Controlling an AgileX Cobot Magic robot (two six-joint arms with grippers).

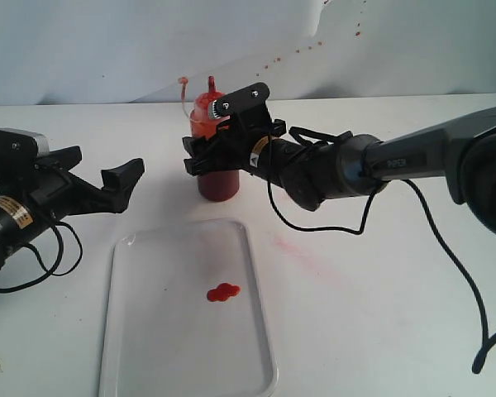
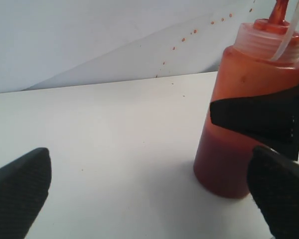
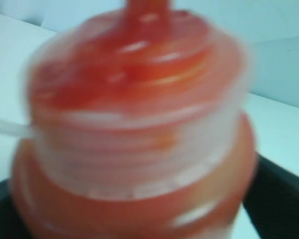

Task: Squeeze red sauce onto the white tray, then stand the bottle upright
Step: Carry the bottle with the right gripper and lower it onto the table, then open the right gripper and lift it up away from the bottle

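The bottle (image 1: 219,184) stands upright on the table just beyond the white tray (image 1: 165,331), its red nozzle pointing up. My right gripper (image 1: 221,155) is open around the bottle's middle, one finger on each side. In the right wrist view the bottle (image 3: 139,99) fills the picture, blurred, with dark fingers (image 3: 279,199) at its edges. A small blob of red sauce (image 1: 223,292) lies on the tray. My left gripper (image 1: 103,168) hangs open and empty to the left of the bottle. In the left wrist view the bottle (image 2: 239,149) stands ahead, crossed by a black finger of the right gripper.
Faint pinkish smears (image 1: 293,248) mark the table to the right of the tray. Red spatter dots (image 1: 314,43) speckle the white back wall. The right arm's black cable (image 1: 467,281) loops over the table at the right.
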